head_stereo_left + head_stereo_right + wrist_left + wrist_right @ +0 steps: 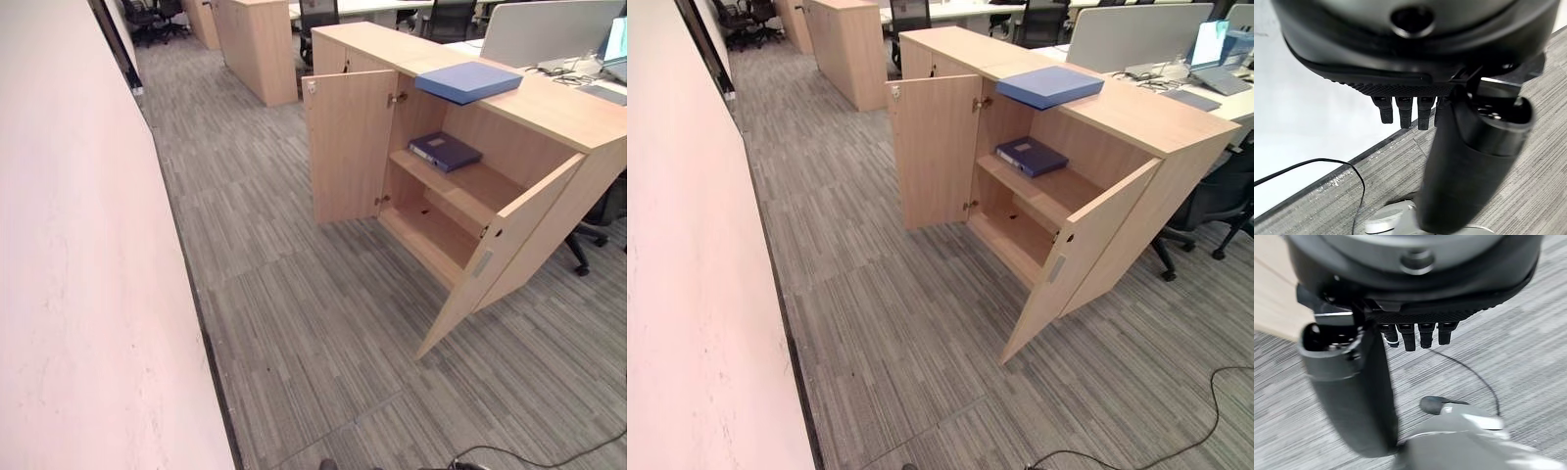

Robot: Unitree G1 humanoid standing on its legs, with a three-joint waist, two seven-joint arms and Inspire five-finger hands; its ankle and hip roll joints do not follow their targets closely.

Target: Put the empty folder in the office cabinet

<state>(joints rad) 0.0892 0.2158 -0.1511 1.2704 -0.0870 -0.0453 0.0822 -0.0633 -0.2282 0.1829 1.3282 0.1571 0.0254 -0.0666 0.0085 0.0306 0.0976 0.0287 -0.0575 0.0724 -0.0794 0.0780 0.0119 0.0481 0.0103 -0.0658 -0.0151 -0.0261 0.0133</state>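
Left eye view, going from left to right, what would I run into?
Pale wall → grey carpet → open left cabinet door → dark blue folder on the shelf → open right cabinet door.

Matt light-wood cabinet (549,117), striped rough grey carpet (323,323), smooth blue folder (468,80).

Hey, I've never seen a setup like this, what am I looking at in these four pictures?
A two-legged robot with two arms took them. The two wide pictures come from cameras in its head, looking down at an office cabinet with both doors open. A light blue folder lies on its top, and a dark blue binder lies on the upper shelf. The two close pictures come from wrist cameras: the left hand and the right hand hang over the carpet, fingers relaxed, holding nothing.
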